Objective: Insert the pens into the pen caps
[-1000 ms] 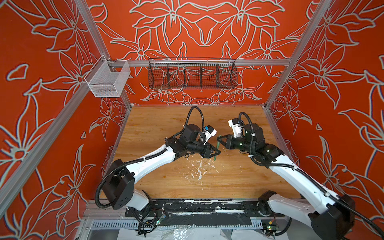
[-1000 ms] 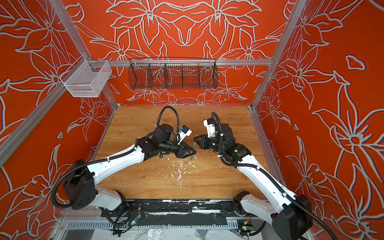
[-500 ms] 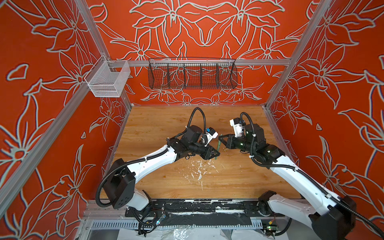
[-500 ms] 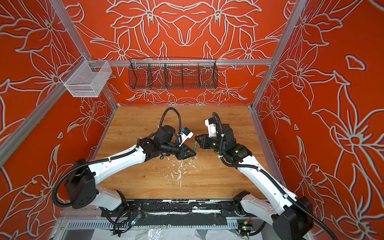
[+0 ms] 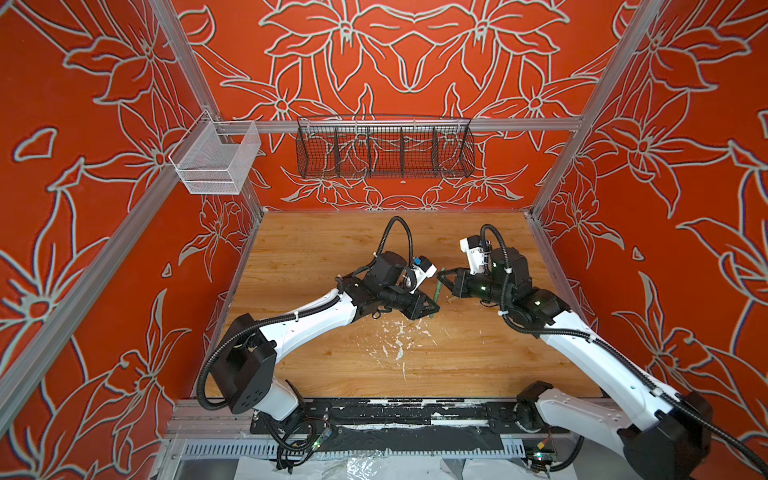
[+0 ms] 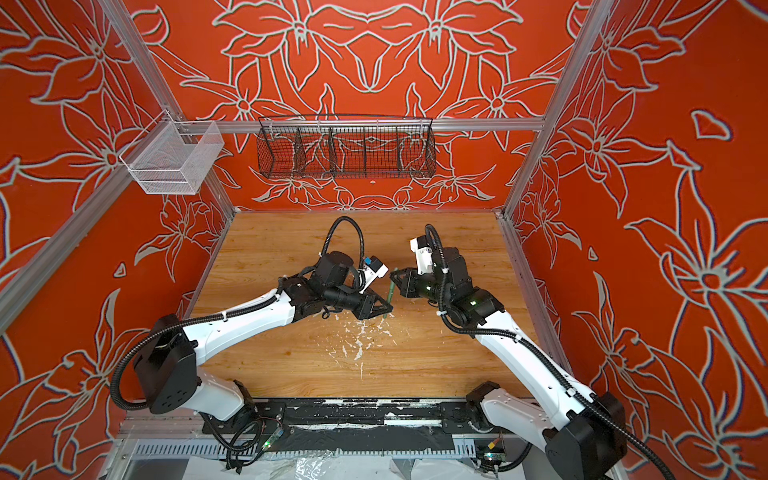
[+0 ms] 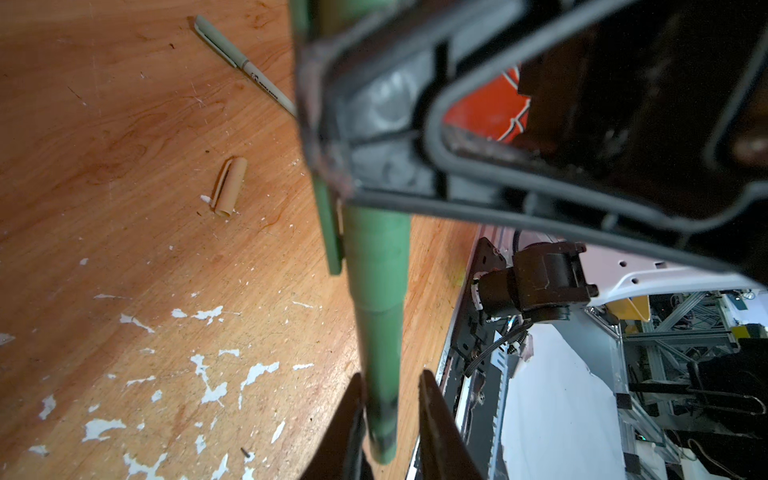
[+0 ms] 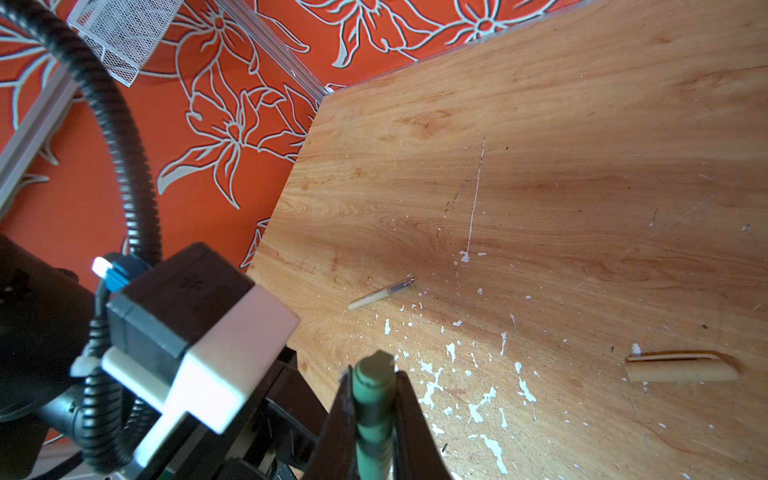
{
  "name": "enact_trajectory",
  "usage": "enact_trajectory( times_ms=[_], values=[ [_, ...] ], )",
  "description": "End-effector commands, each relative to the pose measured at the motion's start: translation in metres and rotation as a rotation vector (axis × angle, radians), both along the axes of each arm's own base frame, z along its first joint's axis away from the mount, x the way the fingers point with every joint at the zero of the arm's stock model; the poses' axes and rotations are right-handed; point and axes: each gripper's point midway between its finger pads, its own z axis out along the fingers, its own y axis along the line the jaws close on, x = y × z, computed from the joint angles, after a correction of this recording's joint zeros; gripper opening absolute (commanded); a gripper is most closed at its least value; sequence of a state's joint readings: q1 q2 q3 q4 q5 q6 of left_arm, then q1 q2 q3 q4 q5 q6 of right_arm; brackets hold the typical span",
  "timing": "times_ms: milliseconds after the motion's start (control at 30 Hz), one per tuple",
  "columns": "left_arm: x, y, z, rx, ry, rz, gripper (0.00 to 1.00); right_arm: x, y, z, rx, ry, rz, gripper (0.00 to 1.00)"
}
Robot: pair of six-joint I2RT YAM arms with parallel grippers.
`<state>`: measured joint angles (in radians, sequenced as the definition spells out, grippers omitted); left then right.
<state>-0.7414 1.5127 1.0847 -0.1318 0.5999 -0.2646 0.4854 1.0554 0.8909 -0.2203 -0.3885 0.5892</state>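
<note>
The right gripper's [image 8: 374, 388] jaws are seen clamped on the green cap [image 7: 376, 249], the end of which protrudes between them. The left gripper's [image 7: 388, 386] jaws are set narrowly about the green pen [image 7: 379, 345] near its free end. One finger [image 7: 353, 415] is pressed to the barrel, while a sliver of wood is visible between the barrel and the other finger.

The pen is held above the table [image 8: 540, 145], between the two grippers at mid-table in both top views. Its barrel is entered in the cap's mouth; the depth of seating cannot be determined.

A tan cap [image 7: 230, 187] is found lying on the wood nearby. A pale grey-green pen [image 7: 245, 66] lies farther off and is partly hidden behind the right gripper. White paint flecks [image 7: 208, 313] are noted on the board beneath.
</note>
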Motion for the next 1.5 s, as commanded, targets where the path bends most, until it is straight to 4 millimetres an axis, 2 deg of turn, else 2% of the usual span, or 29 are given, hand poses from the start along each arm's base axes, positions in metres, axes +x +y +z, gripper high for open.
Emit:
enact_trajectory(
  times_ms=[0,100,333,567,767,867,1067,1200,1333,1467],
  values=[
    [0.003,-0.008,0.007,-0.024,-0.015,-0.013,0.17,0.001,-0.004,0.005,0.02,-0.023,-0.029,0.0],
    [0.007,-0.01,0.006,-0.012,-0.005,0.003,0.0,0.002,-0.005,0.006,0.023,-0.031,-0.038,0.0],
    [0.022,-0.011,0.012,0.014,-0.02,0.064,0.0,-0.005,-0.006,0.001,0.005,-0.017,-0.017,0.0],
    [0.065,-0.017,0.045,-0.006,-0.111,0.15,0.0,-0.024,-0.009,-0.014,-0.01,-0.008,0.026,0.0],
    [0.088,-0.043,0.074,-0.057,-0.153,0.101,0.0,-0.035,-0.01,-0.022,0.01,-0.009,0.034,0.0],
    [0.085,-0.055,0.079,-0.094,-0.146,0.046,0.0,-0.038,-0.009,-0.021,0.026,0.002,0.04,0.0],
    [0.058,-0.076,0.074,-0.079,-0.187,-0.068,0.0,-0.044,-0.016,-0.017,0.005,0.015,0.022,0.0],
    [0.059,-0.077,0.078,-0.063,-0.177,-0.059,0.0,-0.051,-0.014,-0.018,0.056,0.029,0.024,0.0],
    [0.06,-0.076,0.081,-0.069,-0.191,-0.047,0.0,-0.058,-0.023,-0.023,0.02,0.042,0.003,0.0],
    [0.055,-0.075,0.07,-0.053,-0.124,-0.053,0.01,-0.055,-0.035,-0.011,0.002,0.002,-0.056,0.0]
  ],
)
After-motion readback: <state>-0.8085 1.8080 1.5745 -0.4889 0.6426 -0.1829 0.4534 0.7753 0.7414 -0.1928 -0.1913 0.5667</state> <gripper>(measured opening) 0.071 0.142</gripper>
